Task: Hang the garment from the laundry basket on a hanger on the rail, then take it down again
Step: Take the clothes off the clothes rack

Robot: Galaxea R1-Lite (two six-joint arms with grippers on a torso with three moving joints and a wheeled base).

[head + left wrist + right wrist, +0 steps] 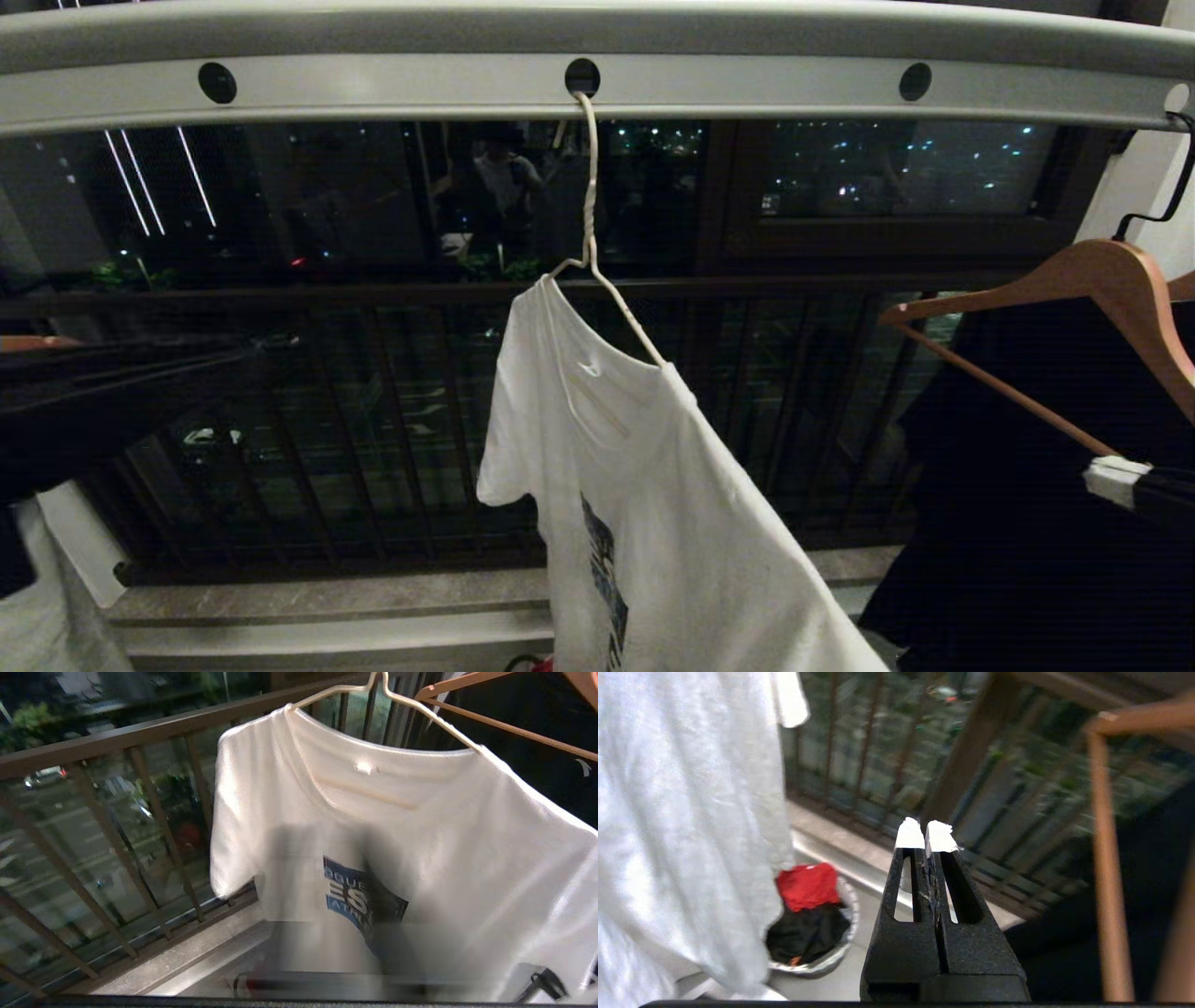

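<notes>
The white garment [653, 485] with its blue-and-black logo [359, 896] hangs on the thin cream hanger [607, 289]. The hanger's hook sits in the middle hole of the grey rail [747, 89]. One shoulder is pulled high up the wire, so the shirt hangs lopsided. My left gripper [345, 835] shows only as a smear in front of the shirt's chest. My right gripper [925, 833] is shut and empty, held to the right of the shirt, and its white tips [1111, 478] show near the black clothing. The laundry basket [847, 933] stands on the floor below, holding red and black cloth.
A thick wooden hanger [1102, 280] with a black garment [1008, 560] hangs close on the right. Pale grey clothing [84, 401] hangs at the left. Dark balcony bars [373, 429] and a stone ledge [327, 597] run behind the shirt.
</notes>
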